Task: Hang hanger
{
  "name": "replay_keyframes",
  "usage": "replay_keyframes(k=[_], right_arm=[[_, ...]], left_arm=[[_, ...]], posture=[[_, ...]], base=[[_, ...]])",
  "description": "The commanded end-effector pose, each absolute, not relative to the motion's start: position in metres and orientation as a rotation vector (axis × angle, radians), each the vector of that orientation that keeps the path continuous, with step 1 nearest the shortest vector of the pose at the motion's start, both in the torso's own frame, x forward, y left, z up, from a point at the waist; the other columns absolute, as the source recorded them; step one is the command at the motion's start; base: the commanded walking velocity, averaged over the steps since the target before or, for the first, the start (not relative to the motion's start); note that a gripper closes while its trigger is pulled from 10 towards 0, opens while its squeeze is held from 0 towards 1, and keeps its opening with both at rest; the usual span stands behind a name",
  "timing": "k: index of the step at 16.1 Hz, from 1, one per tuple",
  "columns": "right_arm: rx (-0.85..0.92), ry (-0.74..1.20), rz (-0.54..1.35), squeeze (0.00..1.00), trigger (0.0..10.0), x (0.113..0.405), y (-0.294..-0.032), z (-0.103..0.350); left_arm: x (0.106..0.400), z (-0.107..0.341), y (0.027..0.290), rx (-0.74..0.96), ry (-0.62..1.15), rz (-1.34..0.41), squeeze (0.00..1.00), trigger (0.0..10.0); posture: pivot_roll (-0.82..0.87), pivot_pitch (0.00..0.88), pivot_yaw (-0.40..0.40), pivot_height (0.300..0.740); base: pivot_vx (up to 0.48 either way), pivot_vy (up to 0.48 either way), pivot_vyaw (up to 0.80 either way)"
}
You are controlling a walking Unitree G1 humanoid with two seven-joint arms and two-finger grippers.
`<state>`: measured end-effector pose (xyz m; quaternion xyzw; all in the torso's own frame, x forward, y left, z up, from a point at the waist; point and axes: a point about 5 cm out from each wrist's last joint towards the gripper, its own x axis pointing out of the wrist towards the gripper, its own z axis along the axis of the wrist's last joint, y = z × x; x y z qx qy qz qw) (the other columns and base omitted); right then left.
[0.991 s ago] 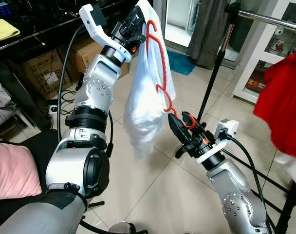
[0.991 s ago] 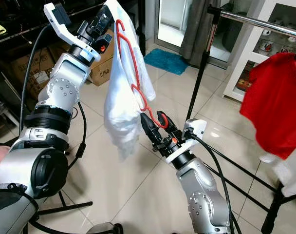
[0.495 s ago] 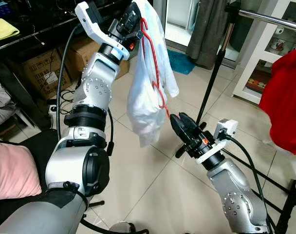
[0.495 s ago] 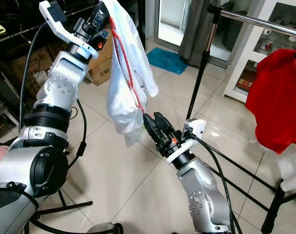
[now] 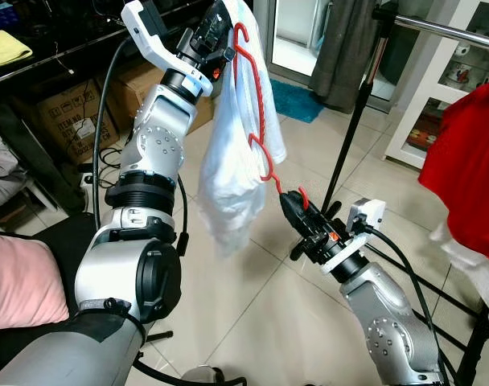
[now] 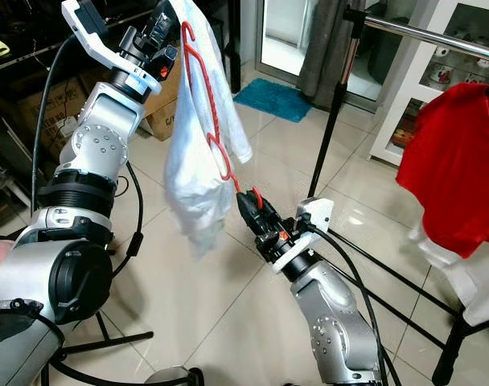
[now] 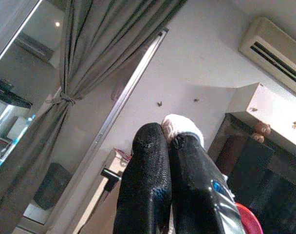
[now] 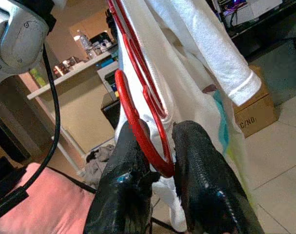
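Eye views: the left gripper [image 5: 216,26], raised high, pinches the top of a white shirt [image 5: 232,161] draped on a red hanger [image 5: 256,112]; the right gripper [image 5: 297,215], below, clamps the hanger's hook beside a rack pole [image 5: 353,121]. Left wrist view: fingers [image 7: 153,180] pressed together on white cloth. Right wrist view: fingers [image 8: 201,180] grip the red hook.

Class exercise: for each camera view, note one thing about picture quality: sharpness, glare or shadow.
Eye views: sharp, evenly lit, faint sheen on the floor tiles. Left wrist view: soft; the left gripper fingers blur up close. Right wrist view: the red hanger hook is crisp; the background shelf is dim and hazy.
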<state>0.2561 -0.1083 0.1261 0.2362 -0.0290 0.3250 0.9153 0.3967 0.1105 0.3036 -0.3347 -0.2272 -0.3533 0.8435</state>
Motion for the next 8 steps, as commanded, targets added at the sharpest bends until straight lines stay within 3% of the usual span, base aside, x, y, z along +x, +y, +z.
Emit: replay_keyframes(k=[1, 8], right_arm=[[0.485, -0.068, 0.676, 0.00, 0.0, 0.2571, -0.1072, 0.1270], [0.499, -0.081, 0.682, 0.00, 0.0, 0.2590, -0.1072, 0.1276]], left_arm=[[0.3961, 0.3203, 0.1104, -0.714, -0.527, -0.758, 0.00, 0.0], [0.3969, 0.3237, 0.1135, -0.727, -0.539, -0.750, 0.00, 0.0]], posture=[[0.09, 0.079, 0.080, 0.740], [0.10, 0.068, 0.080, 0.740]], base=[[0.000, 0.000, 0.00], [0.000, 0.000, 0.00]])
